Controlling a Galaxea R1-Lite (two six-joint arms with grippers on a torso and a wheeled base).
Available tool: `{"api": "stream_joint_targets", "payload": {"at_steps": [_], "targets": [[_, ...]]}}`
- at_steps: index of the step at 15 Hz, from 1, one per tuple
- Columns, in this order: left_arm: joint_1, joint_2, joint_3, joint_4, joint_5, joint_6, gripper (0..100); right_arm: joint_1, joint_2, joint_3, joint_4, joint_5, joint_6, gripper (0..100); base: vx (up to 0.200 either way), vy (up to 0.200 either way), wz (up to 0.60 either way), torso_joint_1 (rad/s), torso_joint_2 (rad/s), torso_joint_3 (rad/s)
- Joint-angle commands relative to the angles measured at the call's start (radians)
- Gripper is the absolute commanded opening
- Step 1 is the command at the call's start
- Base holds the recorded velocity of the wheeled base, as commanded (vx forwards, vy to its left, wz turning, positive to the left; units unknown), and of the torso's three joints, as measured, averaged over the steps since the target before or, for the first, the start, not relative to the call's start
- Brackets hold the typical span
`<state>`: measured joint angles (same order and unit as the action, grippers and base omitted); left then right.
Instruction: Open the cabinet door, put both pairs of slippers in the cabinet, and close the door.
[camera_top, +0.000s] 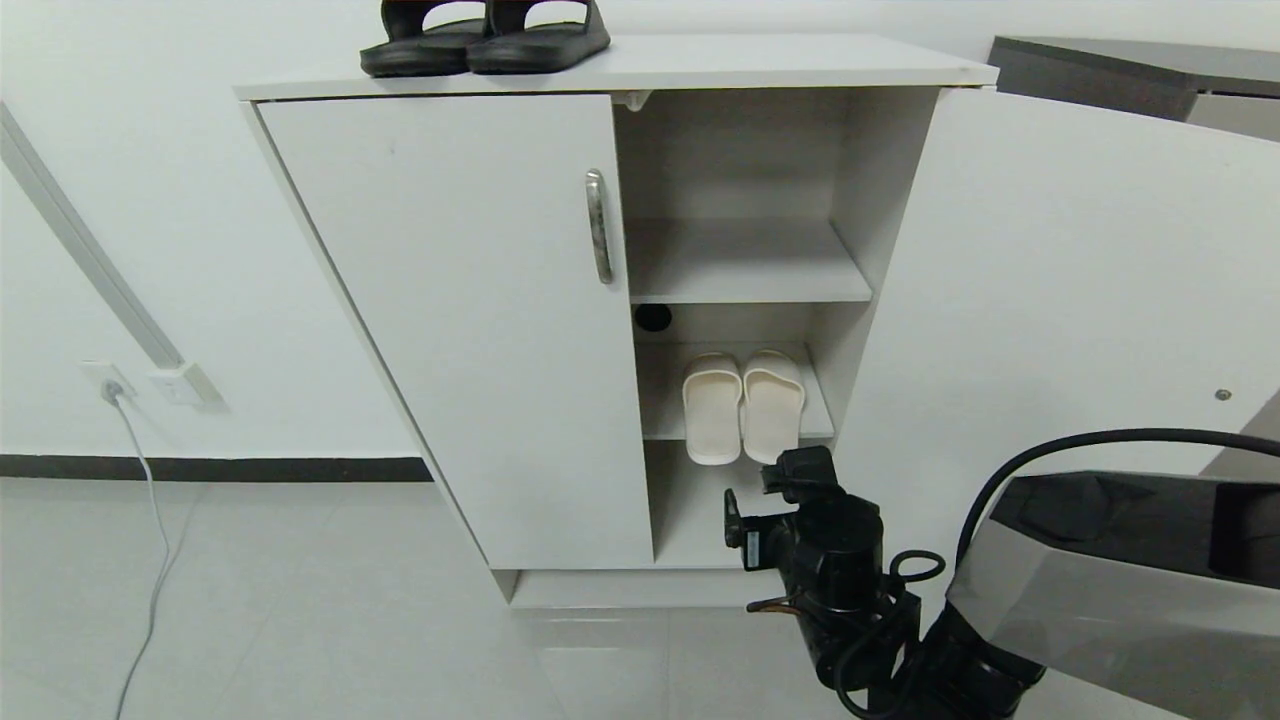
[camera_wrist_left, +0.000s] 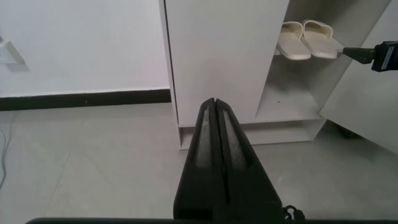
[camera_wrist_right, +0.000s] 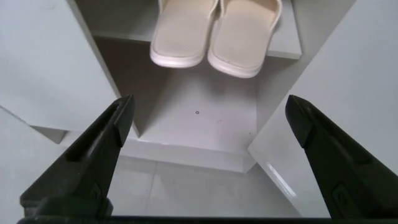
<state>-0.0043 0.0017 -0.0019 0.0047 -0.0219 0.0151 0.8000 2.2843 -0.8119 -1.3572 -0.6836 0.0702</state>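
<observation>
Head view: the cabinet's (camera_top: 800, 72) right door (camera_top: 1060, 290) stands swung open for access, and the left door (camera_top: 450, 320) is shut. White slippers (camera_top: 742, 405) lie side by side on the lower shelf (camera_top: 818, 425), overhanging its near edge. The right gripper (camera_wrist_right: 208, 102), spread and empty, hovers just near of them. Black slippers (camera_top: 485, 40) sit on the cabinet top, not yet stowed. The left gripper (camera_wrist_left: 214, 106), pressed together, hangs low, judged idle.

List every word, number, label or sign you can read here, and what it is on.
None. No print shows on the cabinet, the black slippers on top of it, the white slippers on its shelf, or the wall socket.
</observation>
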Motion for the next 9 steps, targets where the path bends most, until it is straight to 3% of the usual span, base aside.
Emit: {"api": "stream_joint_targets", "payload": {"at_steps": [1,9], "targets": [[0.0,0.0,0.0,0.0,-0.001,0.0,0,0.002,0.003,0.004,-0.01,-0.001,0.0,100,0.0,0.0,0.0,0.002,0.0,0.061],[0.001,0.0,0.0,0.0,-0.001,0.0,0,0.007,0.003,0.016,-0.016,-0.001,-0.003,100,0.0,0.0,0.0,0.004,0.0,0.185]]}}
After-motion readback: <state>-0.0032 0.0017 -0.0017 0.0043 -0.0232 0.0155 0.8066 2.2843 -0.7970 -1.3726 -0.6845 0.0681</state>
